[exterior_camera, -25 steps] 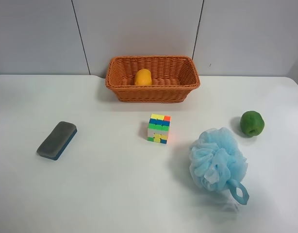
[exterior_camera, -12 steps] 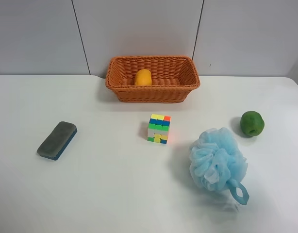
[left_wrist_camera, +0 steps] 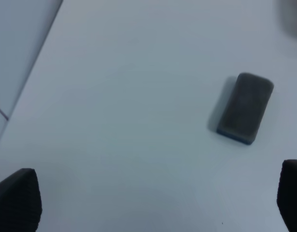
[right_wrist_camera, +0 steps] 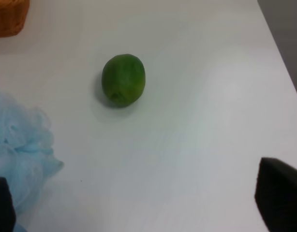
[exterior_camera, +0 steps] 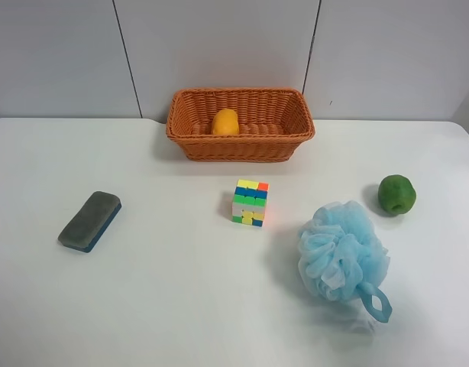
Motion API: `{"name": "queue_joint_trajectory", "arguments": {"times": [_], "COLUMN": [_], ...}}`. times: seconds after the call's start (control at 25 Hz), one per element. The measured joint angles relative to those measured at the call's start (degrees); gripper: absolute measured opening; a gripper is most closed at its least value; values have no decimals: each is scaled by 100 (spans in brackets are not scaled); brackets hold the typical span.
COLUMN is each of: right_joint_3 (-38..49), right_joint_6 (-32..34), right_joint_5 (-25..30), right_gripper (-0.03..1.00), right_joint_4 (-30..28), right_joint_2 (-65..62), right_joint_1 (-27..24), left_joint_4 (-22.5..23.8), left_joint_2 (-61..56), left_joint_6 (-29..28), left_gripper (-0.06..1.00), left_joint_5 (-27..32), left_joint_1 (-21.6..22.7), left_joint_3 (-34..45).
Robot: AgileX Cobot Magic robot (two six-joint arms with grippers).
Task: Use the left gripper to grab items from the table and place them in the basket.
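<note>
The orange-yellow mango (exterior_camera: 225,121) lies inside the wicker basket (exterior_camera: 295,122) at the back of the white table (exterior_camera: 181,306). The grey-blue eraser (exterior_camera: 89,220) lies at the exterior high view's left and also shows in the left wrist view (left_wrist_camera: 245,114). The puzzle cube (exterior_camera: 250,202) stands mid-table. The light-blue bath puff (exterior_camera: 343,256) and the green fruit (exterior_camera: 396,194) lie at that view's right; both show in the right wrist view, fruit (right_wrist_camera: 123,79), puff (right_wrist_camera: 20,150). My left gripper (left_wrist_camera: 153,200) is open and empty. My right gripper (right_wrist_camera: 139,203) is open and empty. Neither arm shows in the exterior high view.
A grey panelled wall (exterior_camera: 219,46) rises behind the basket. The table's edge runs far from the fruit in the right wrist view (right_wrist_camera: 279,53). In the left wrist view the table's edge (left_wrist_camera: 37,63) lies far from the eraser.
</note>
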Motion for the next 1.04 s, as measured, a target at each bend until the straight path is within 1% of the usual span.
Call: {"name": "queue_joint_trajectory", "arguments": {"times": [0.16,0.32,0.8,1.04], "right_joint_3": [0,0,0,0], "right_joint_6": [0,0,0,0], "right_joint_5": [0,0,0,0], "right_gripper": [99,99,99,99], "right_joint_4": [0,0,0,0], "right_joint_2": [0,0,0,0], "right_joint_1": [0,0,0,0], "left_joint_4": [-239,-428,-470,-470], "left_joint_2": [-601,-713,-713,-713], "left_joint_6": [15,92,172,183], "left_gripper": [97,97,97,95], "left_joint_5": [-343,-698,-782,-782], "left_joint_1": [177,182,182,182], "left_joint_3": [762,1133,1153,1153]}}
